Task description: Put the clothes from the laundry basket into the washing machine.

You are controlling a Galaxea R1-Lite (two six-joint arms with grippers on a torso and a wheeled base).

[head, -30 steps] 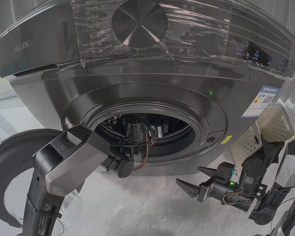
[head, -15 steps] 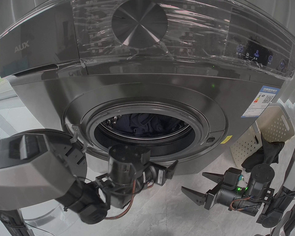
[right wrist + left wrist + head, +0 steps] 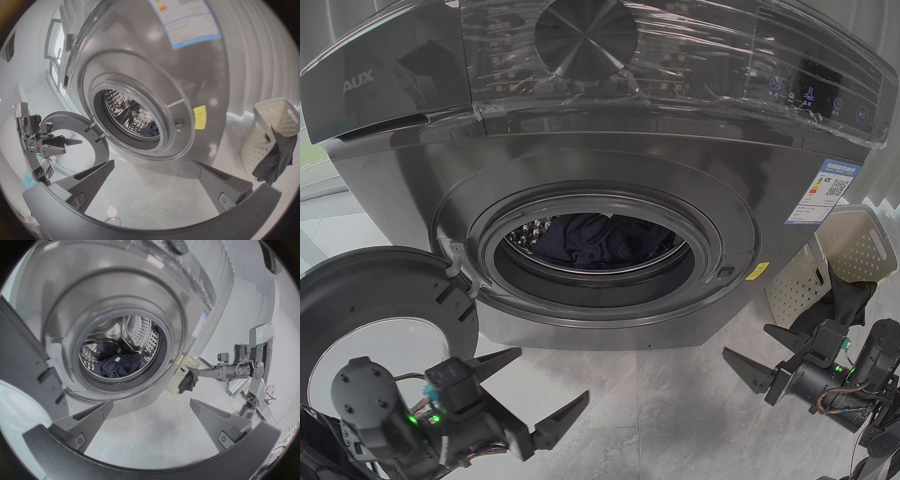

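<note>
Grey tiled floor (image 3: pixel 650 400) is shown before a front-loading washing machine (image 3: pixel 612 150), whose round door (image 3: pixel 375 294) is swung fully open on the robot's left. Since a second ago the left arm has been drawn out of the drum (image 3: pixel 528 234). The left gripper (image 3: pixel 553 373) is now held well above the floor, just in front of the door, with its fingers spread wide and nothing between them. The right gripper (image 3: pixel 745 347), likewise wide open and empty, has been brought nearer the laundry basket (image 3: pixel 856 247). The head camera has also been shifted slightly. The basket's inside can be seen only in part, and its lower part is masked by the right arm. Dark blue clothes (image 3: pixel 594 240), covered by the left arm a second ago, are seen heaped in the drum. A dark garment (image 3: pixel 844 300) is draped over the basket's near rim and hangs outside it.
</note>
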